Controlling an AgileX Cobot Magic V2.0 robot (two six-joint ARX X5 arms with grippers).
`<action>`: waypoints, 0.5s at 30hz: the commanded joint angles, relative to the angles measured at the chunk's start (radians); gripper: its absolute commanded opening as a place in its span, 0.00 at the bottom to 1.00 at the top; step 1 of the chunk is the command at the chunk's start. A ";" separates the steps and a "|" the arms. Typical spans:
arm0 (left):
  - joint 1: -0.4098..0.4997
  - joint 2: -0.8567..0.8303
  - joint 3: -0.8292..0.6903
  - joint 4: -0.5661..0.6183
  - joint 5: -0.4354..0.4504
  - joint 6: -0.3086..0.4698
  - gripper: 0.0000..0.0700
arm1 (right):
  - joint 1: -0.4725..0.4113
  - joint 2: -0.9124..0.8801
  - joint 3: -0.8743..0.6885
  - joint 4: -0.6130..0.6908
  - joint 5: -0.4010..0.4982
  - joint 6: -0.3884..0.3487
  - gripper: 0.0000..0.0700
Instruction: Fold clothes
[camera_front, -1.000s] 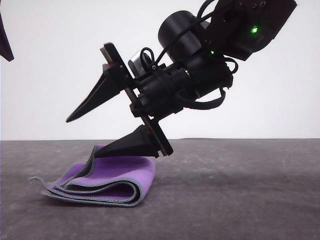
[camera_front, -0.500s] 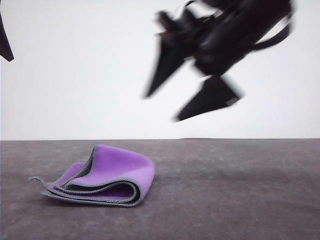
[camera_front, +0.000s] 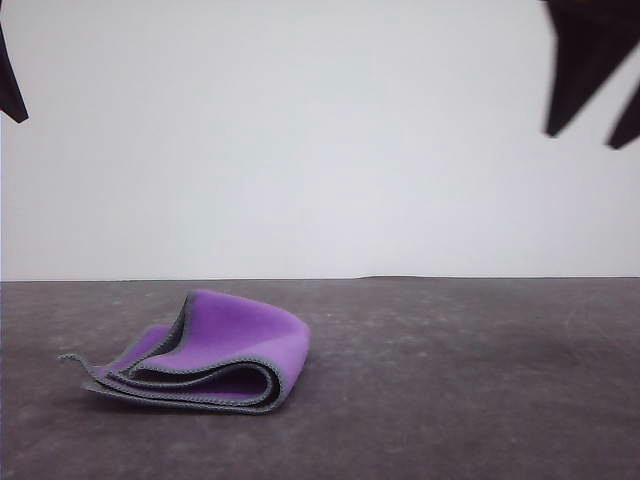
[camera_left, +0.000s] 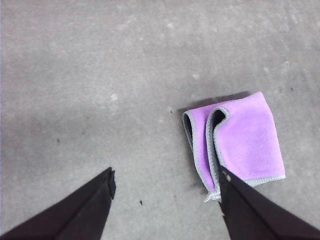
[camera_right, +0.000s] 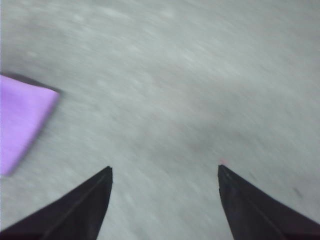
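Note:
The clothes (camera_front: 205, 352) lie folded in several layers on the grey table, left of centre in the front view, purple face up with the pale grey stitched edge showing. My right gripper (camera_front: 580, 140) hangs open high at the top right, far from them and holding nothing. Its wrist view is blurred: the right gripper (camera_right: 164, 168) is open over bare table, with a purple corner of the clothes (camera_right: 20, 120) off to one side. My left gripper (camera_left: 165, 172) is open above the table, the clothes (camera_left: 235, 140) lying beside one of its fingers (camera_left: 252, 210).
The grey table (camera_front: 460, 380) stretches flat around the cloth, backed by a plain white wall. A dark tip of my left arm (camera_front: 9, 90) pokes in at the upper left edge of the front view.
My right gripper has lifted off the cloth and swung up and to the right. The cloth stays folded where it was left.

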 joint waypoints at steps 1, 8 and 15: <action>0.001 0.006 0.008 0.010 -0.003 0.000 0.56 | -0.017 -0.029 -0.021 -0.007 0.001 -0.016 0.60; 0.001 0.006 0.008 0.011 -0.003 0.000 0.56 | -0.065 -0.152 -0.110 -0.009 0.001 -0.015 0.59; 0.001 0.006 0.008 0.010 -0.003 0.000 0.09 | -0.067 -0.175 -0.115 -0.011 0.001 -0.023 0.01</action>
